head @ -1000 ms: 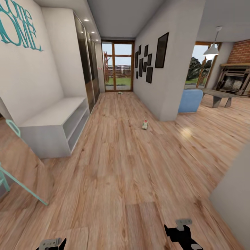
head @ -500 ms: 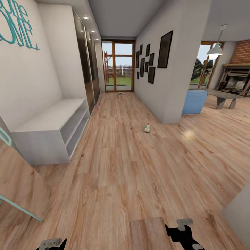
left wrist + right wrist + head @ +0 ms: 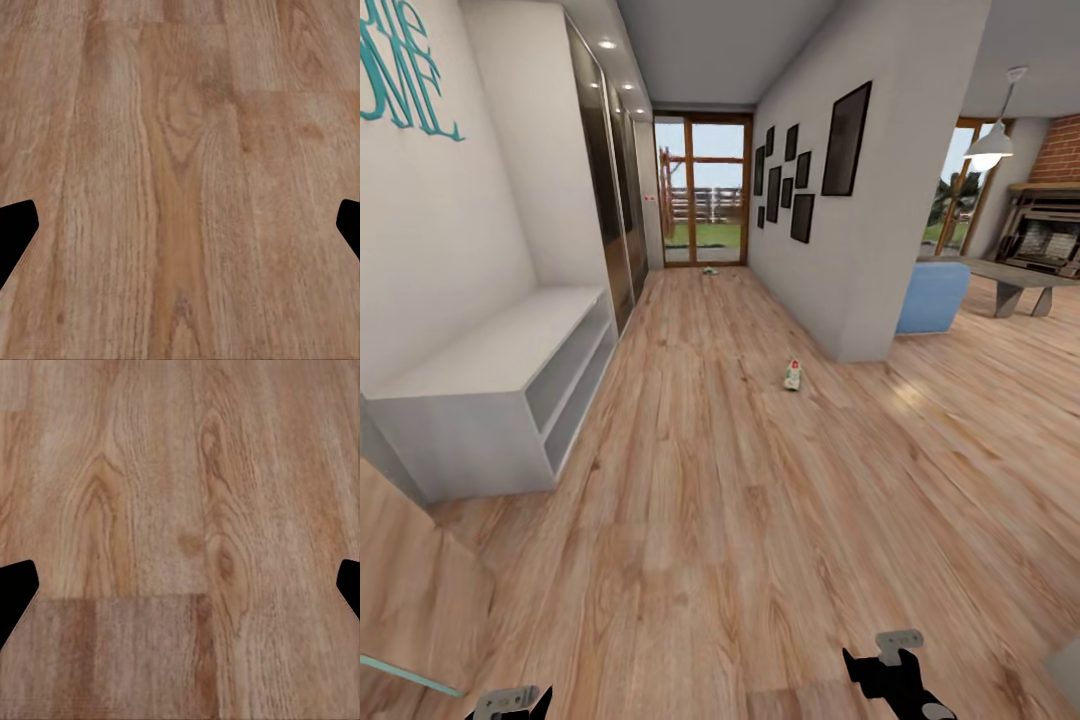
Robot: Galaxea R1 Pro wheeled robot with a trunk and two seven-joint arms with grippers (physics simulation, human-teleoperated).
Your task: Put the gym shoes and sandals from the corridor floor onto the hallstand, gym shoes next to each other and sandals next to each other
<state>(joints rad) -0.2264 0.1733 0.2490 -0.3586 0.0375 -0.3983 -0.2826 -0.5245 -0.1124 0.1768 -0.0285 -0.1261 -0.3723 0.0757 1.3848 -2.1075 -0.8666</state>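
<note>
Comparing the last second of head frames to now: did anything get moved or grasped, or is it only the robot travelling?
Only the view shifted: the robot rolled forward down the corridor, so the hallstand and nearest gym shoe look closer. Both stayed put; left gripper and right gripper stay open, empty.

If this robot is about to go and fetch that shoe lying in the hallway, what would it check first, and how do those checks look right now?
1. Target found: a gym shoe lies on the corridor floor ahead, near the wall corner. Ok.
2. Path to it: bare planks between robot and shoe. Ok.
3. Hands free: the left gripper and the right gripper are open, with just floor between their fingers. Ok.
4. Drop-off spot: the hallstand stands on the left, its bench top and shelves bare. Ok.
5. Other shoes: a small thing lies far off by the glass door; too small to identify. Cannot tell.
6. Sandals located: not ok yet.
</note>
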